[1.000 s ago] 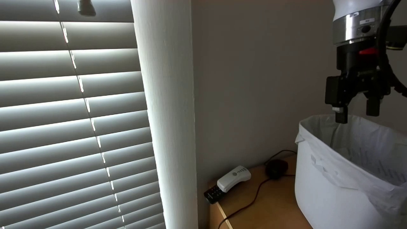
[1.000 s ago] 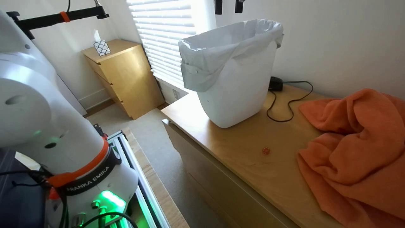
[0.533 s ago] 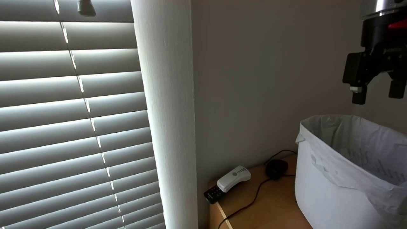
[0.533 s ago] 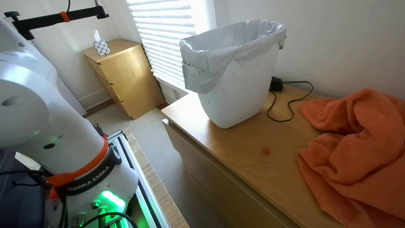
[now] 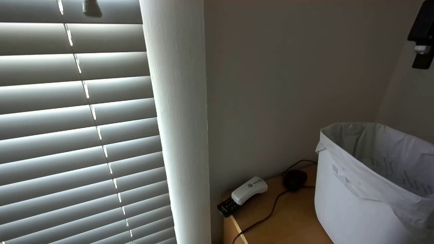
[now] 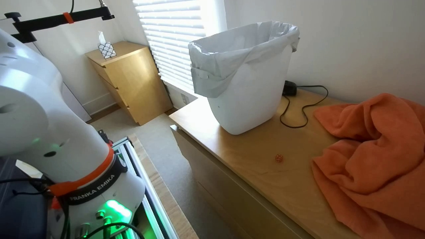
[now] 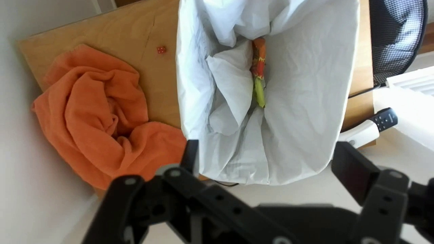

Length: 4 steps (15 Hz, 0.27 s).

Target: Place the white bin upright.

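The white bin (image 6: 257,89) stood on its base, mouth up, on a wooden dresser (image 6: 249,154) in the upper middle of an exterior view, a crinkled liner (image 6: 212,78) folded over its rim. At lower right, an orange cloth (image 6: 372,162) lay heaped, apart from the bin. In the wrist view the gripper (image 7: 269,156) had its jaws spread wide, holding nothing. The bin lay below them, not touching: in an exterior view I saw one black finger (image 5: 422,61) at the upper right edge, well above the rim at lower right. From the wrist, the bin's long axis seemed to run up and down the frame, the gap between the jaws across it. I judged the bin already upright; the next move probably called for lifting away, clear of the liner.
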Available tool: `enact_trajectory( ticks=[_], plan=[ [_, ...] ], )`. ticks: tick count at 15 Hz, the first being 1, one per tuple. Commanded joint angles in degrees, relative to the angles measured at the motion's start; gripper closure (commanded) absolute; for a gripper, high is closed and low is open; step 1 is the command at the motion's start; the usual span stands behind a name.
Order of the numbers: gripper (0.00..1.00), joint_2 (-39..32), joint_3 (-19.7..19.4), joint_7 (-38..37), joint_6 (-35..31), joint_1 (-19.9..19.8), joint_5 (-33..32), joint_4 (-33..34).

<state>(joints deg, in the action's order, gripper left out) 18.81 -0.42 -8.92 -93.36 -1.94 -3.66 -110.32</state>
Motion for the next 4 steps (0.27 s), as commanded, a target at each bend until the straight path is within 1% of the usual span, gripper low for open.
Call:
enact_trajectory(
  ticks=[1, 4],
  plan=[
    [0.00, 0.8, 0.1, 0.0, -0.3, -0.4, 0.0, 0.2],
    [0.00, 2.1, 0.1, 0.0, -1.0, -0.7, 0.0, 0.2]
  ],
)
